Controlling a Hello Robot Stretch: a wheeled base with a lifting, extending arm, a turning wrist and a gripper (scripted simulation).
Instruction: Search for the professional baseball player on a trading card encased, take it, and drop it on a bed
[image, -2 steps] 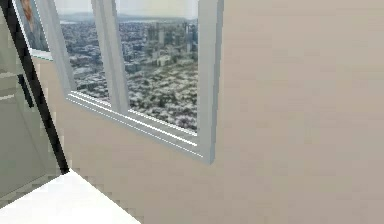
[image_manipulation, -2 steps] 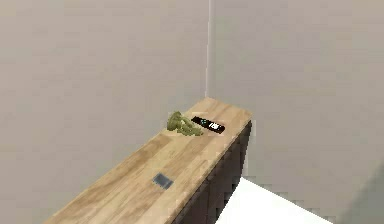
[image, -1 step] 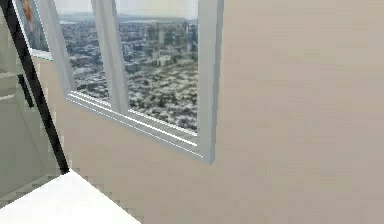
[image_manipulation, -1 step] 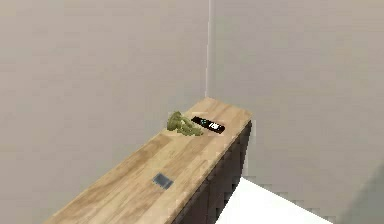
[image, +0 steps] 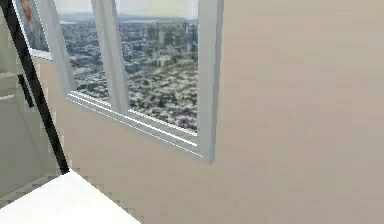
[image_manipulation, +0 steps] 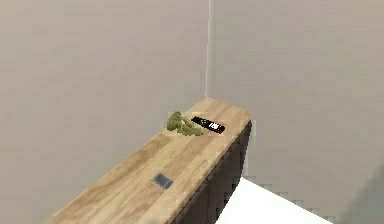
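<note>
Search step. Window (image: 130, 70) ahead. Dresser (image_manipulation: 120, 190) alongside: grey flat item (image_manipulation: 162, 181), green clump (image_manipulation: 180, 123), black slab (image_manipulation: 208, 125). Best to inspect grey flat item closer first. State of fingers: cannot tell.

In the forward view, a beige wall (image: 300, 120) carries a large window (image: 160, 70) with a thick white frame. Through the glass one sees a city in daylight. At the left edge stands what seems to be a grey door (image: 15, 130) with a dark border, above a white floor (image: 70, 205). In the arm side view, a long cabinet (image_manipulation: 190, 155) with a wooden top and dark front stands against a plain grey wall (image_manipulation: 100, 70).
</note>
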